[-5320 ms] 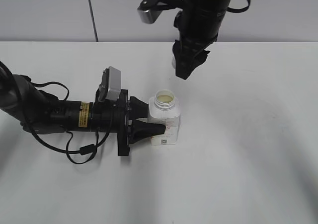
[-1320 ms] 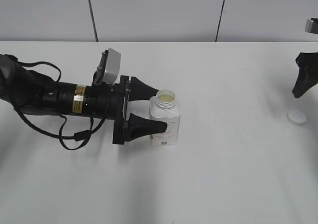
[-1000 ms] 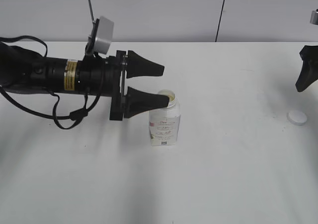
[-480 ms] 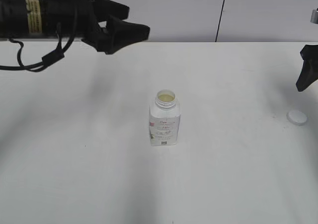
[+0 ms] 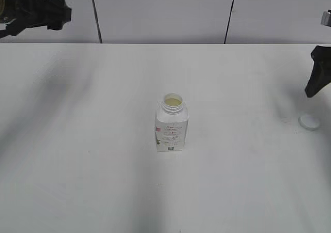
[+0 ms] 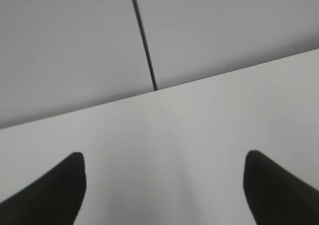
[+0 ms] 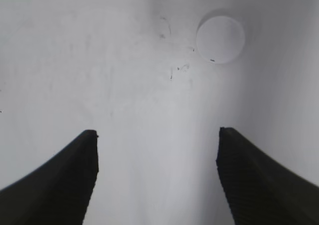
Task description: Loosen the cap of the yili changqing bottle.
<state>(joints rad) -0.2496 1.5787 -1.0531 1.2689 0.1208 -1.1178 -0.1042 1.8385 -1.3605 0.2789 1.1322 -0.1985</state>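
Observation:
The yili changqing bottle [image 5: 171, 123] stands upright and uncapped at the middle of the white table, its neck open. The white cap [image 5: 309, 121] lies flat on the table at the far right; it also shows in the right wrist view [image 7: 220, 39]. My right gripper [image 5: 316, 78] hangs above and beside the cap; in the right wrist view [image 7: 157, 150] its jaws are open and empty. My left gripper [image 5: 51, 13] is raised at the top left edge, far from the bottle; in the left wrist view [image 6: 164, 177] its jaws are open and empty.
The white table [image 5: 93, 155] meets a grey panelled wall [image 5: 165, 11] at the back. A dark wall seam shows in the left wrist view [image 6: 143, 40].
My left gripper let go of the bottle, rose and withdrew to the top left. The bottle stands alone. The right gripper moved to the right and set the cap down on the table.

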